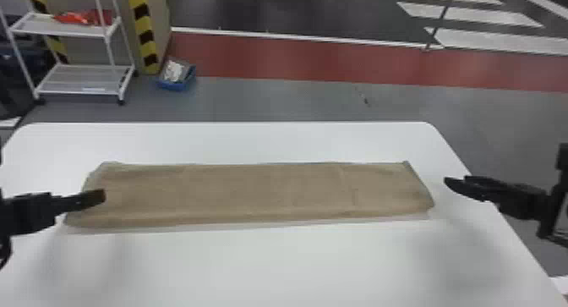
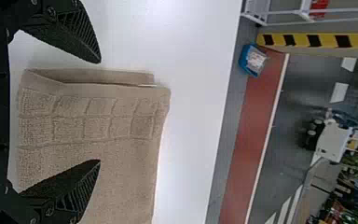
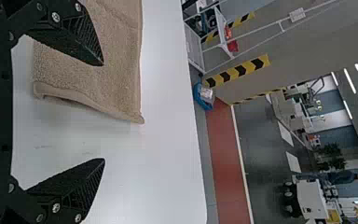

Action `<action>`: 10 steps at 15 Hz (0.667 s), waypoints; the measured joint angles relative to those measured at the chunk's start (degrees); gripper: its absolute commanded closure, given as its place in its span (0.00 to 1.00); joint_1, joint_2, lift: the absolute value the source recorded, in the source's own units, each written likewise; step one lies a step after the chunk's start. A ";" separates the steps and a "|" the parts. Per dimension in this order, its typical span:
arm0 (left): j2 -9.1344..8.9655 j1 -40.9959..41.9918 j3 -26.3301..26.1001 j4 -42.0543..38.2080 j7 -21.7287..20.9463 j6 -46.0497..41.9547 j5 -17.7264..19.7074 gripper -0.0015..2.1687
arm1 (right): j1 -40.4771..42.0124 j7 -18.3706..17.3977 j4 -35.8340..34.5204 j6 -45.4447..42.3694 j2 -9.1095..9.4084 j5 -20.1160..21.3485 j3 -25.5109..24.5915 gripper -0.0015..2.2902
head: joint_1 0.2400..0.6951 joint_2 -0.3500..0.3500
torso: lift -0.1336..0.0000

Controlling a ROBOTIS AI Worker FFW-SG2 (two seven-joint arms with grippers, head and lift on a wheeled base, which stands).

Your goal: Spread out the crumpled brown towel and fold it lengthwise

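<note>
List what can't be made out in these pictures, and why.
Head view: the brown towel's inner layers, hidden by its top layer.
Head view: the patch of towel behind the left pincer.
Head view: the table's near side, cut off by the bottom edge.
Head view: what the blue bin holds, too small to tell.

Past the far edge of the white, round-cornered table, on the left, a white metal-framed two-tier rack holds a bright red soft-looking item on its upper shelf. A small blue open bin with whitish contents sits near a grey column with yellow-and-black striped edging. A brick-red floor band crosses the grey floor.
</note>
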 measured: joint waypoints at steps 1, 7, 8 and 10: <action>0.16 -1.06 0.06 1.31 -0.21 1.72 -0.28 0.07 | -0.46 0.76 0.72 -0.11 -0.46 0.68 0.02 0.08 | 1.00 0.25 | 0.07; 0.03 -3.27 0.42 5.14 -2.97 2.22 0.60 0.07 | -2.66 3.88 6.03 -3.25 -2.54 1.61 -0.32 0.08 | 1.00 0.23 | 0.07; -0.04 -3.67 0.58 5.76 -3.46 2.24 1.06 0.07 | -3.13 4.33 7.19 -4.12 -2.86 1.61 -0.34 0.08 | 1.00 0.22 | 0.07; -0.32 -3.99 0.89 6.39 -3.95 1.56 1.92 0.07 | -3.71 4.96 8.81 -5.92 -3.46 1.48 -0.55 0.08 | 1.00 0.21 | 0.07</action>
